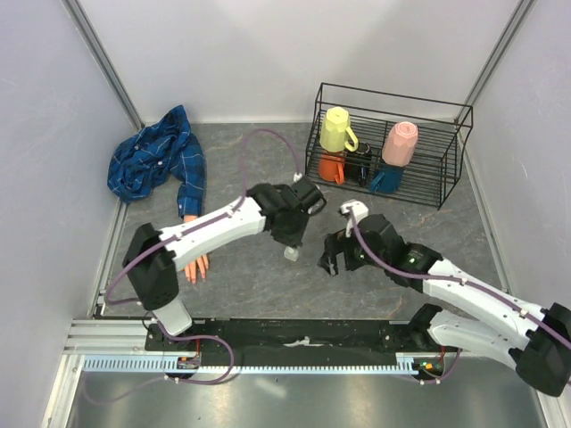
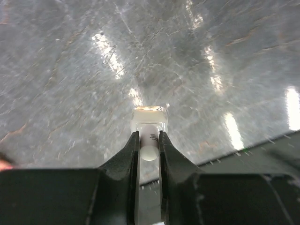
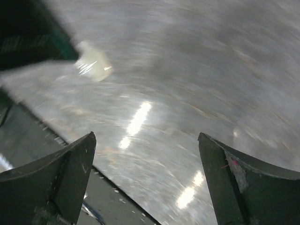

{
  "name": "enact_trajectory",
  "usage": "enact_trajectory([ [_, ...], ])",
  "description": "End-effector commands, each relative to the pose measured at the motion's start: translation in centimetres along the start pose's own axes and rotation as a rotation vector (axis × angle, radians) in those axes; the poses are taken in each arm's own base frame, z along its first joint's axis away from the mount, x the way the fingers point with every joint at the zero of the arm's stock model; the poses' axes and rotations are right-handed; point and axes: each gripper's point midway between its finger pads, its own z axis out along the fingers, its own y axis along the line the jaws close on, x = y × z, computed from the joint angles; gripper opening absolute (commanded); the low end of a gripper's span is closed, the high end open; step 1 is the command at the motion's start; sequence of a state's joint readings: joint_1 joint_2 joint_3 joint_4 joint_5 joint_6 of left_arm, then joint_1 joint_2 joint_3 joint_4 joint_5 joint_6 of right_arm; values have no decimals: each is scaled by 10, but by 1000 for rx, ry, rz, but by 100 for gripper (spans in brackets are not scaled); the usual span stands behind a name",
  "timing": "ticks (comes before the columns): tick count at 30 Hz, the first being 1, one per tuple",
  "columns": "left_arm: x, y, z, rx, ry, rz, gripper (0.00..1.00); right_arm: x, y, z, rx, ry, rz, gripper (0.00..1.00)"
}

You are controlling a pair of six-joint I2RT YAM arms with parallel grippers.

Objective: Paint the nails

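The pale peach mannequin hand [image 1: 197, 266] lies at the left, sticking out of a blue plaid sleeve [image 1: 159, 160]; my left arm crosses over it and its nails are too small to make out. My left gripper [image 1: 290, 234] is shut on the white cap of a small clear polish bottle [image 1: 291, 253], which is held above the table mid-scene. In the left wrist view the gripper [image 2: 149, 134] pinches the bottle [image 2: 149, 118] by its cap. My right gripper [image 1: 332, 260] is open and empty just right of the bottle. In the right wrist view the gripper [image 3: 145, 140] is wide open, with the bottle [image 3: 93, 63] at upper left.
A black wire rack [image 1: 455, 169] at the back right holds a yellow mug [image 1: 337, 129], a pink cup [image 1: 401, 143], an orange cup [image 1: 332, 167] and a blue cup [image 1: 386, 178]. White walls close in both sides. A black rail [image 1: 294, 334] runs along the near edge.
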State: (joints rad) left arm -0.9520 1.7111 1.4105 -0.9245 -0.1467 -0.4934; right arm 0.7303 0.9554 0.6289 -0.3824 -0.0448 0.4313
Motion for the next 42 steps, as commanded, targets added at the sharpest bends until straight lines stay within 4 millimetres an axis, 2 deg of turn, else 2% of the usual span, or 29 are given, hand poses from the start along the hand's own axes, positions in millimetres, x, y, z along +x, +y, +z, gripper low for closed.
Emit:
enact_trajectory([
  [1, -12, 7, -80, 110, -33, -106, 2, -28, 78, 2, -256, -200, -255, 98],
  [2, -15, 9, -89, 131, -34, -127, 1, -31, 87, 1, -274, -237, -282, 96],
  [3, -10, 14, -100, 126, -18, -133, 2, -34, 93, 1, -291, -279, -329, 96],
  [4, -17, 13, -114, 145, -41, -139, 2, -35, 108, -2, -343, -335, -356, 94],
  [7, -14, 14, -135, 168, -17, -157, 2, -46, 114, -3, -357, -463, -418, 90],
  [9, -14, 15, -141, 180, -5, -184, 2, -51, 113, 1, -339, -490, -441, 88],
  [10, -12, 14, -146, 195, 7, -195, 2, -54, 115, 4, -335, -513, -475, 84],
  [15, -17, 18, -162, 218, -19, -254, 2, -69, 121, 1, -329, -620, -513, 79],
  [18, -16, 17, -165, 238, -10, -278, 2, -80, 135, 1, -357, -645, -543, 77],
  [22, -17, 18, -165, 236, -12, -283, 2, -76, 156, 2, -461, -624, -560, 72],
  [27, -16, 18, -164, 235, -11, -277, 2, -73, 164, 6, -501, -607, -547, 70],
  [30, -16, 23, -163, 214, -21, -266, 2, -75, 174, 7, -538, -597, -536, 65],
  [38, -15, 27, -160, 193, -29, -245, 2, -81, 183, 11, -553, -594, -526, 58],
  [42, -16, 28, -161, 195, -36, -239, 1, -80, 183, 16, -550, -582, -525, 48],
])
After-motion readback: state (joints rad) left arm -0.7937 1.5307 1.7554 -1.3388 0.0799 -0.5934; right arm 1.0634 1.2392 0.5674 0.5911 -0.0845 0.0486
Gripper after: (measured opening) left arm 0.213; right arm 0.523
